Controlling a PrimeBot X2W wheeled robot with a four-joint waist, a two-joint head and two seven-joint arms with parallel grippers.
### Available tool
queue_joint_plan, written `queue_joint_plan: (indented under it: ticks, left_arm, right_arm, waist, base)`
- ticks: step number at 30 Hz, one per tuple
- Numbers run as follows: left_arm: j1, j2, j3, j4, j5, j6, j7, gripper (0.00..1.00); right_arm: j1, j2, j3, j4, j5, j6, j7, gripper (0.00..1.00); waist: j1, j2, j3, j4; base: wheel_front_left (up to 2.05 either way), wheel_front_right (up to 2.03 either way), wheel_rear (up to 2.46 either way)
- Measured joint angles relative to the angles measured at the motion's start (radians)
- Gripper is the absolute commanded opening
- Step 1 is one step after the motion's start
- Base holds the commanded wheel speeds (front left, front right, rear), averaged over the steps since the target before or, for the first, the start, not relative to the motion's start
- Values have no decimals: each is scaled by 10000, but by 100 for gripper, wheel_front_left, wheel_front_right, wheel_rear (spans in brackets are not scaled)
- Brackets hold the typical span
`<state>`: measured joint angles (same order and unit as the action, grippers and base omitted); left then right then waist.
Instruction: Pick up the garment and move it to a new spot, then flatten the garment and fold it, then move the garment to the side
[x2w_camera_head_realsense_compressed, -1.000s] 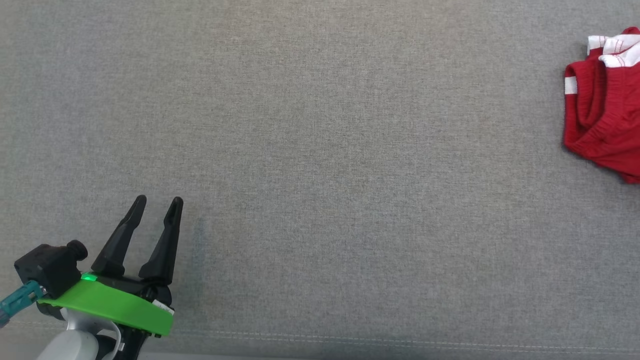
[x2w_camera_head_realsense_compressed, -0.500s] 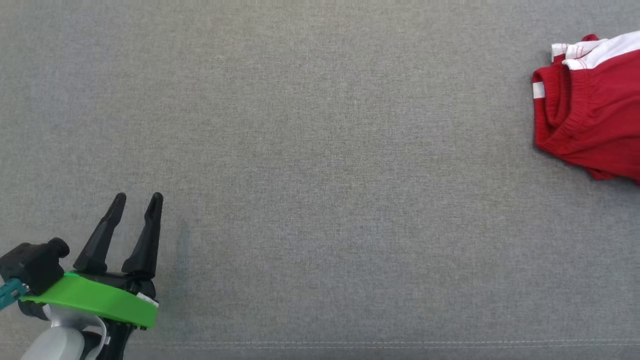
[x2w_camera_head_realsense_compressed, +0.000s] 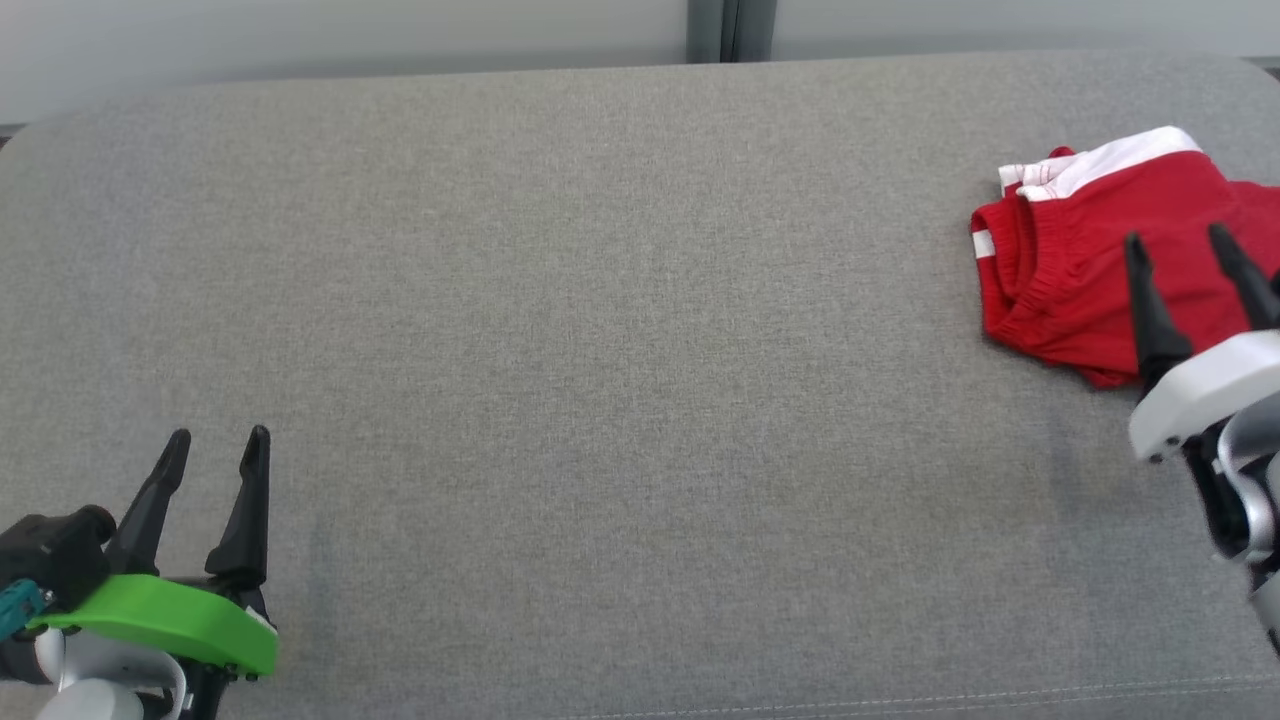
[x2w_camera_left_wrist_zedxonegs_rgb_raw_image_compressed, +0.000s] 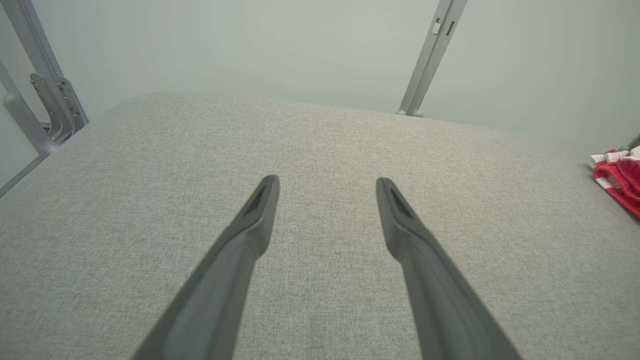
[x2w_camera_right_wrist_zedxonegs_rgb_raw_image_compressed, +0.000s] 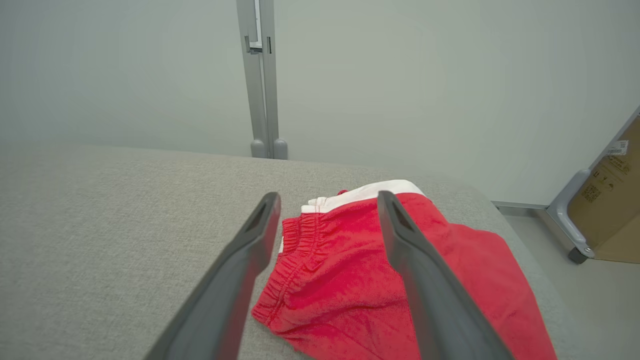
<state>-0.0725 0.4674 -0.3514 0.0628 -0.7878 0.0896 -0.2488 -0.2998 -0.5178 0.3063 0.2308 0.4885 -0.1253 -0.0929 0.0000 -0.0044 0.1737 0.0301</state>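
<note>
The garment (x2w_camera_head_realsense_compressed: 1075, 250) is a pair of red shorts with white trim, lying loosely folded at the far right of the grey cushioned surface (x2w_camera_head_realsense_compressed: 600, 350). My right gripper (x2w_camera_head_realsense_compressed: 1178, 238) hovers over its near edge, open, nothing between the fingers. In the right wrist view the garment (x2w_camera_right_wrist_zedxonegs_rgb_raw_image_compressed: 340, 280) lies just past and below the spread right gripper (x2w_camera_right_wrist_zedxonegs_rgb_raw_image_compressed: 327, 199). My left gripper (x2w_camera_head_realsense_compressed: 216, 440) is open at the lower left, far from the garment. In the left wrist view the left gripper (x2w_camera_left_wrist_zedxonegs_rgb_raw_image_compressed: 326, 182) is empty over bare fabric, and the garment (x2w_camera_left_wrist_zedxonegs_rgb_raw_image_compressed: 619, 177) peeks in at the right edge.
Behind the grey surface runs a pale wall with a metal post (x2w_camera_head_realsense_compressed: 730, 28). The surface's right end drops to the floor, where a cardboard box (x2w_camera_right_wrist_zedxonegs_rgb_raw_image_compressed: 615, 210) and a grey frame leg (x2w_camera_right_wrist_zedxonegs_rgb_raw_image_compressed: 570, 210) stand. Metal brackets (x2w_camera_left_wrist_zedxonegs_rgb_raw_image_compressed: 50, 107) stand off the left end.
The head camera has tilted up and turned right, so the back wall and more of the garment show. My right gripper has come into view over the garment.
</note>
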Motion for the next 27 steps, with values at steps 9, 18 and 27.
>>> queue_joint_plan:
  ticks: [9, 18, 27]
  left_arm:
    - [1021, -127, 247, 738, 174, 123, 0, 100]
    - [1366, -376, 644, 855, 171, 173, 6, 0]
    - [1542, -1156, 326, 1296, -67, 157, 107, 0]
  right_arm:
    - [1834, 1423, 395, 372, -203, 0, -736, 100]
    - [2539, 1615, 69, 466, -961, 4, -1087, 0]
    - [3123, 2251, 190, 972, -729, 58, -999, 0]
  waist:
    - [0, 0, -1182, -86]
    - [0, 0, -1826, -255]
    - [0, 0, -1825, -257]
  base:
    - [0, 0, 0]
    - [0, 0, 0]
    - [0, 0, 0]
